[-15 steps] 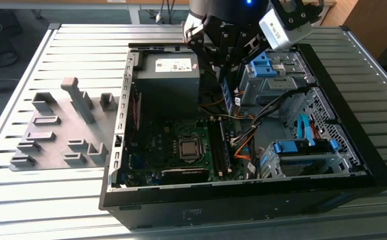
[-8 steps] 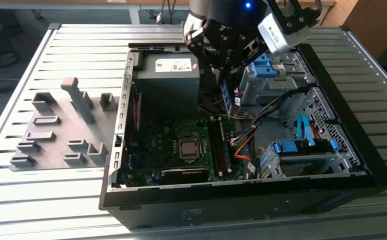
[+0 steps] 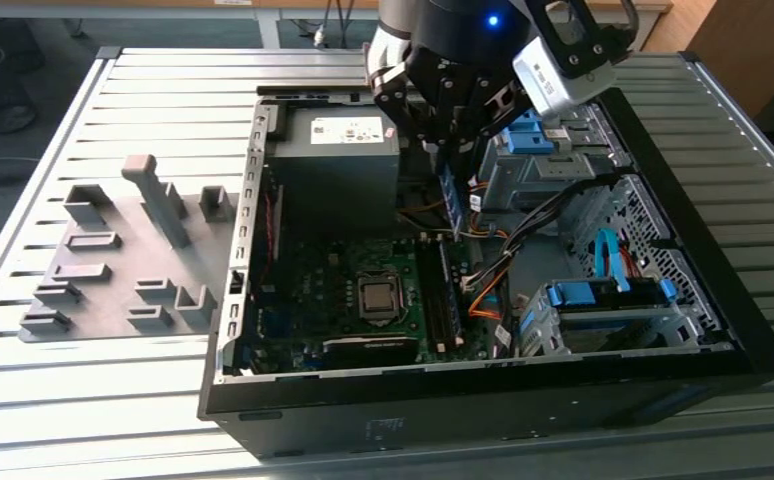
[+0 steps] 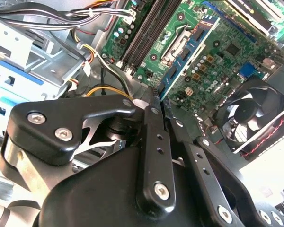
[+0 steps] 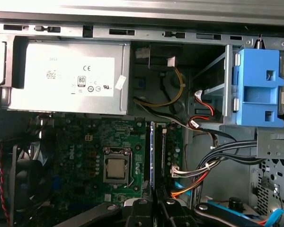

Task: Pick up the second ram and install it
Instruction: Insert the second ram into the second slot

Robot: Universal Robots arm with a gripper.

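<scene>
In the exterior view my gripper (image 3: 449, 165) hangs over the open computer case (image 3: 494, 400), shut on the second ram (image 3: 451, 205). This thin blue-green stick points downward on edge, above the motherboard's memory slots (image 3: 441, 300). The second wrist view shows the black fingers (image 4: 154, 123) closed on the ram (image 4: 180, 68), which reaches out toward the green motherboard (image 4: 213, 52). In the first wrist view the ram (image 5: 152, 156) appears edge-on as a thin dark line beside the slots (image 5: 163, 156), with the gripper (image 5: 154, 205) below it. The stick is still raised above the slots.
A grey power supply (image 3: 340, 150) fills the case's far end. The processor socket (image 3: 378, 297) lies beside the slots, and cable bundles (image 3: 521, 250) and blue drive caddies (image 3: 601, 295) sit toward the exterior view's right. Grey holder blocks (image 3: 107, 270) stand on the slatted table (image 3: 94, 400).
</scene>
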